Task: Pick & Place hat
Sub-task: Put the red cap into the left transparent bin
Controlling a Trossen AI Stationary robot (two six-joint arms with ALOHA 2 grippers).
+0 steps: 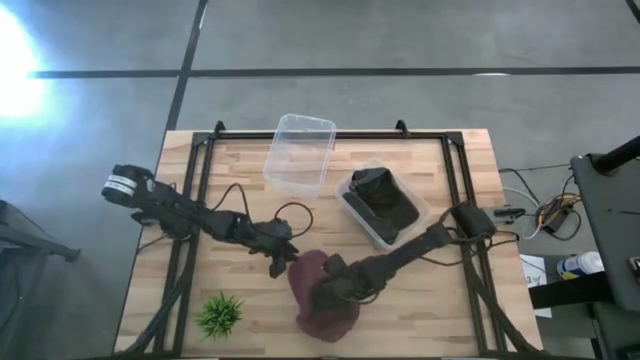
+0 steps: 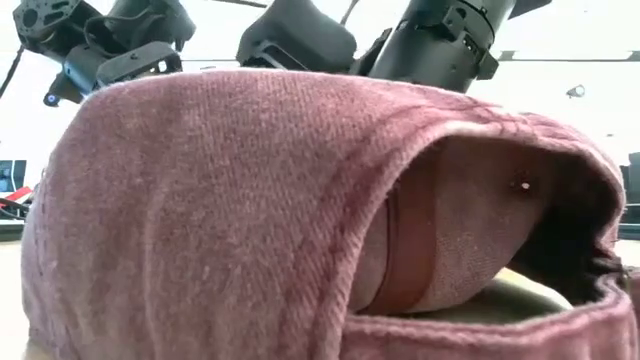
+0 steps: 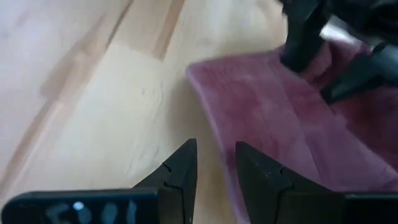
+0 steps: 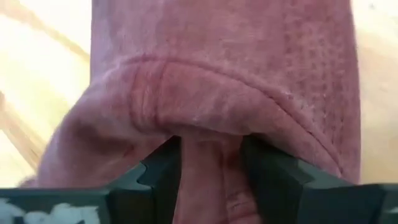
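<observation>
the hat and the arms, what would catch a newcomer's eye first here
The maroon hat lies at the near edge of the wooden table, and in the low view it fills almost the whole picture. The right end effector is part open at a fold of its fabric, while the left end effector sits open at the hat's edge. Behind stand two clear plastic bins, one holding a dark item.

Lab: wooden table (image 1: 240, 170) on concrete floor (image 1: 400, 40), loose cables (image 1: 545, 210) alongside.

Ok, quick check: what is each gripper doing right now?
Left gripper: open, holding nothing, at the edge of the maroon hat.
Right gripper: part open at a fold of the hat.
</observation>
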